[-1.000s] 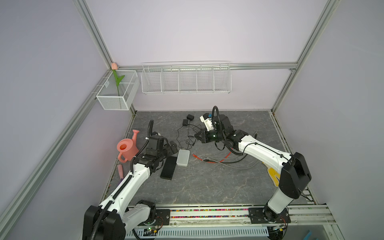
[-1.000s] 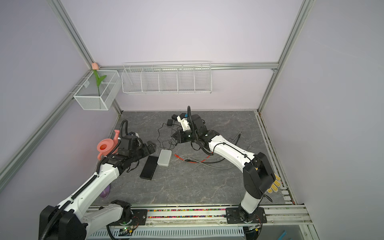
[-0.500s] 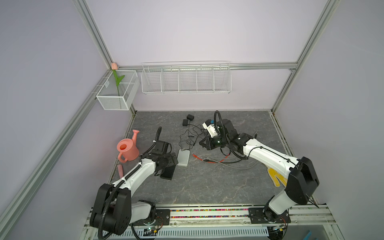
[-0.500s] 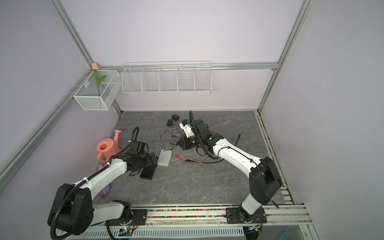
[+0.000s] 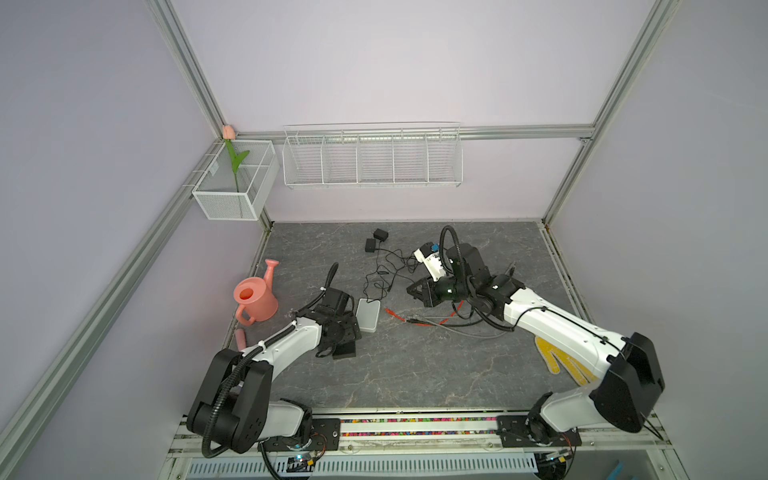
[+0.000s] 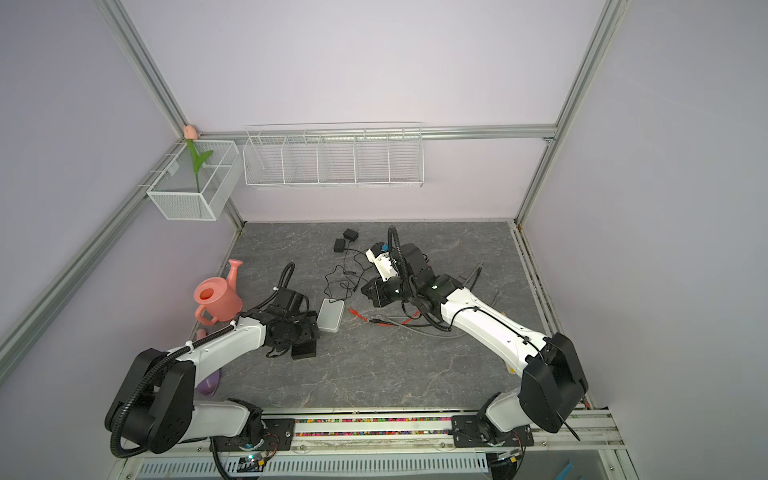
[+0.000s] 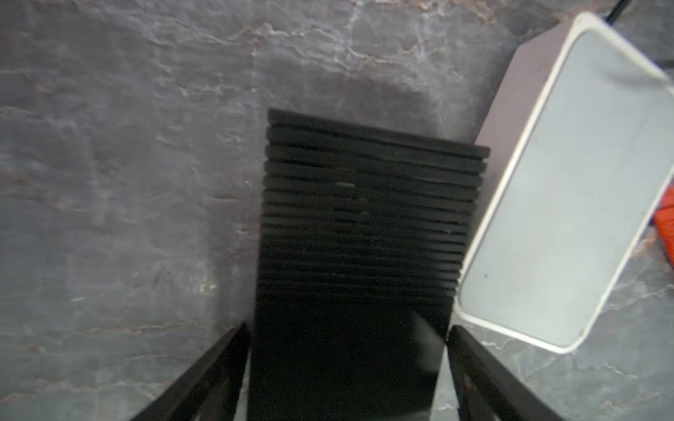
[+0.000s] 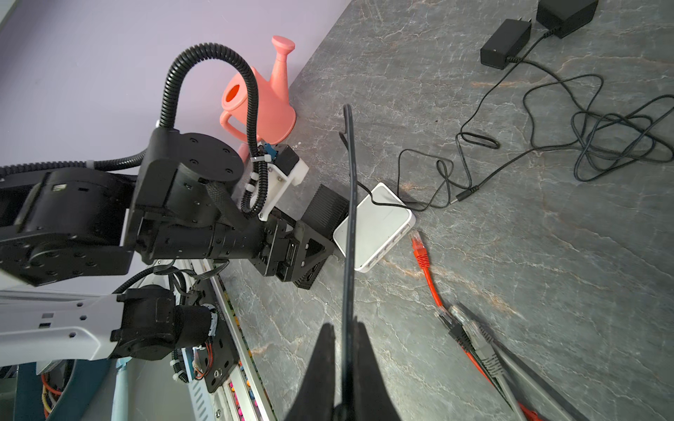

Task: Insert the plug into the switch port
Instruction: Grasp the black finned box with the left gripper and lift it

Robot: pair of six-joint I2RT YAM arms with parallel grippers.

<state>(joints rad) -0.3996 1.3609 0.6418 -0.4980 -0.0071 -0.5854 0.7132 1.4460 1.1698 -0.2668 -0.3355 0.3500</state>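
Observation:
A black ribbed switch (image 7: pixel 364 204) is tilted up off the grey table, also visible in both top views (image 5: pixel 345 351) (image 6: pixel 304 350). My left gripper (image 7: pixel 346 328) is closed on its sides, gripping it. From the right wrist view the left gripper (image 8: pixel 306 251) sits low over the switch (image 8: pixel 326 207). My right gripper (image 8: pixel 344 328) is shut on a thin black cable (image 8: pixel 348 218), whose plug end (image 8: pixel 345 107) points toward the left arm. In both top views the right gripper (image 5: pixel 415 291) (image 6: pixel 368 293) hovers right of the switch.
A white box (image 5: pixel 368 316) (image 8: pixel 379 222) with a row of ports touches the switch's side, with a cable plugged into it. A red network cable (image 8: pixel 423 255), grey and black plugs (image 8: pixel 470 331), a loose barrel plug (image 8: pixel 461 197), two adapters (image 5: pixel 376 240) and a pink watering can (image 5: pixel 253 301) lie around.
My left gripper came forward and down over the black switch, and its jaws narrowed slightly. My right gripper moved forward and lower, still holding the cable.

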